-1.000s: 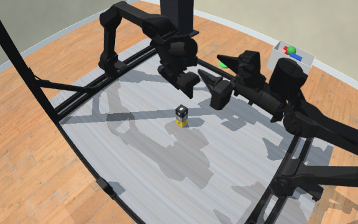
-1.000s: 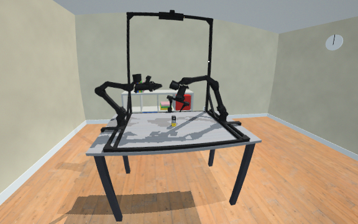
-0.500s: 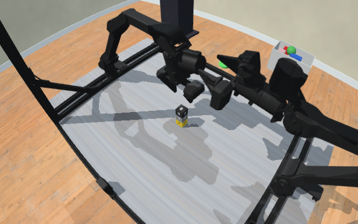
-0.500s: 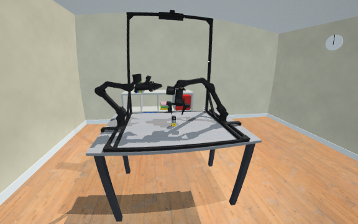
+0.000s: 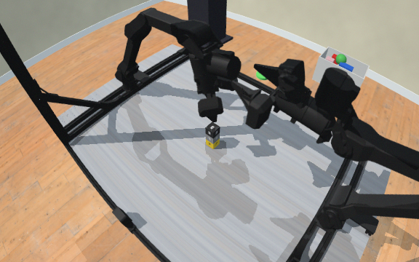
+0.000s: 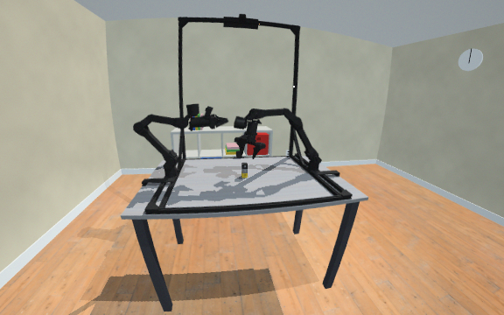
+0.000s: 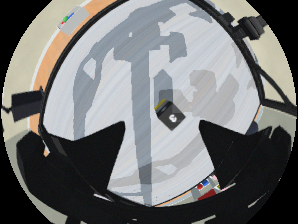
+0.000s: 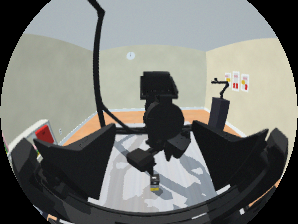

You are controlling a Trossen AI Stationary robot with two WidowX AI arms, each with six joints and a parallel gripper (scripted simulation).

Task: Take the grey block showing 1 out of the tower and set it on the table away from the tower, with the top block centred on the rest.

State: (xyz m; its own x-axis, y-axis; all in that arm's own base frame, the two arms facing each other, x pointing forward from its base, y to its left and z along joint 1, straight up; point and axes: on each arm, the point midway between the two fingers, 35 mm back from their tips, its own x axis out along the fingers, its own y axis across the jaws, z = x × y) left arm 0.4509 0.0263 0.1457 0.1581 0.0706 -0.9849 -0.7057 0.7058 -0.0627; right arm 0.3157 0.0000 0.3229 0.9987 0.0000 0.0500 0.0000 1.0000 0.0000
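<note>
The tower [image 5: 212, 136] stands mid-table: a black block with a white mark on top [image 5: 212, 129], the grey block [image 5: 212, 137] in the middle, and a yellow block [image 5: 212, 144] at the bottom. My left gripper [image 5: 210, 116] hangs open just above the tower, pointing down and not touching it. In the left wrist view the tower [image 7: 170, 115] lies below, between the spread fingers. My right gripper [image 5: 254, 81] is open and empty, held high to the side of the tower and pointing level. The right wrist view shows the tower [image 8: 154, 185] under the left arm [image 8: 160, 119].
Black rails [image 5: 97, 105] frame the table top. A white bin of coloured toys [image 5: 340, 65] stands on the floor behind the right arm. A white shelf [image 6: 221, 141] stands by the far wall. The gantry posts [image 6: 181, 87] rise at the table's back.
</note>
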